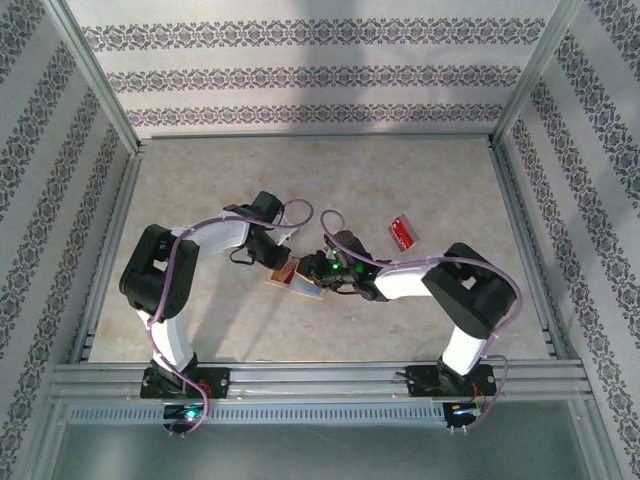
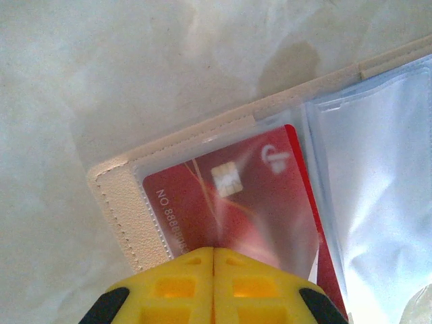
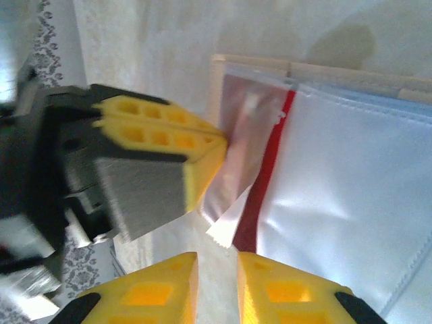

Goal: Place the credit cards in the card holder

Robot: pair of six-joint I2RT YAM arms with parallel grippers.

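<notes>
The tan card holder (image 1: 288, 279) lies open on the table between both arms. In the left wrist view a red credit card (image 2: 229, 202) sits inside its clear pocket, beside the tan stitched edge (image 2: 121, 209). My left gripper (image 2: 214, 251) is shut, its yellow tips together at the card's near edge, pressing on the pocket (image 3: 236, 155). My right gripper (image 3: 217, 260) stands slightly open at the holder's edge, bare table showing between its fingers. A strip of the red card (image 3: 266, 175) shows beside the pale pockets (image 3: 351, 189). Another red credit card (image 1: 403, 233) lies on the table, further back and to the right.
Patterned walls and metal frame rails (image 1: 320, 375) close in the beige table (image 1: 200, 190) on all sides. The two arms (image 1: 170, 280) (image 1: 460, 295) meet over the middle of the table.
</notes>
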